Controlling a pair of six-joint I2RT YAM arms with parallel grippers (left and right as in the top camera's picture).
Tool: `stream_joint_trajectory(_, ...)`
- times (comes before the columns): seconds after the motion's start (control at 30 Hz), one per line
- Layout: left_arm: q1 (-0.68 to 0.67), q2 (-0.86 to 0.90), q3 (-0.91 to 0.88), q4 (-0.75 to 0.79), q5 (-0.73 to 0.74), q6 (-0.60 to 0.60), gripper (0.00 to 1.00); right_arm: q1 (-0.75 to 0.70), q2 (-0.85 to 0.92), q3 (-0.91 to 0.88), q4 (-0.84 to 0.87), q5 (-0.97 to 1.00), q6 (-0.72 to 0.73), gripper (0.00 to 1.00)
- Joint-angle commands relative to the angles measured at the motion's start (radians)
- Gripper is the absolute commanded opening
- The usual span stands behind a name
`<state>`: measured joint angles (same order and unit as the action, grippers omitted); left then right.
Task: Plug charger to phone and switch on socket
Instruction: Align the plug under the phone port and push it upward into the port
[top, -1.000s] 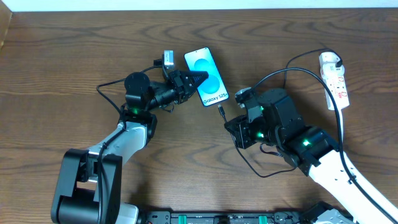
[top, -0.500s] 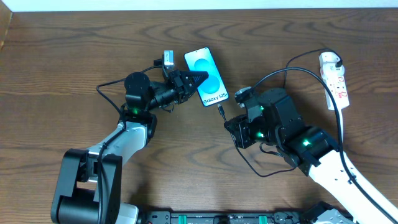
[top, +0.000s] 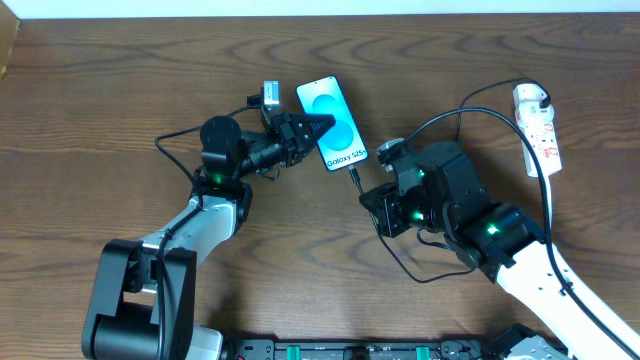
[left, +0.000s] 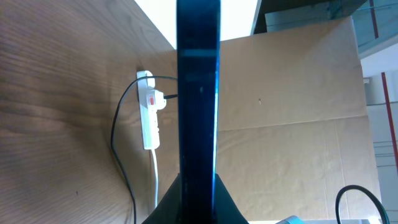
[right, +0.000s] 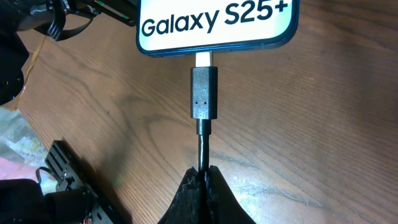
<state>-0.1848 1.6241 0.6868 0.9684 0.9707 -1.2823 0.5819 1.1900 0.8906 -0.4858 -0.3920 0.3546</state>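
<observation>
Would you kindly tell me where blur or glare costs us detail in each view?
Overhead: evenly lit and sharp, phone screen bright yet legible. Left wrist: the phone is a dark, soft band up the centre; the socket behind is clearer. Right wrist: charger plug and lettering crisp.

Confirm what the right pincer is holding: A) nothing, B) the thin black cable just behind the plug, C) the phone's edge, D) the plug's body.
B: the right pincer is closed on the charger cable just below its plug, which sits at the port of the phone.
</observation>
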Motion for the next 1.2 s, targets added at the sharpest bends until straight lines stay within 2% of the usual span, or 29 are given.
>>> stream_joint_trajectory(0.0,0.005,-0.009,0.036,0.013,0.023,-0.010,0.07,0.009,-0.006,-0.004,-0.001,-0.007,-0.019,0.01)
stream_joint_trajectory(1.17,0.004,-0.009,0.036,0.013,0.023,-0.040,0.07,0.009,-0.005,-0.004,0.000,-0.007,-0.018,0.01)
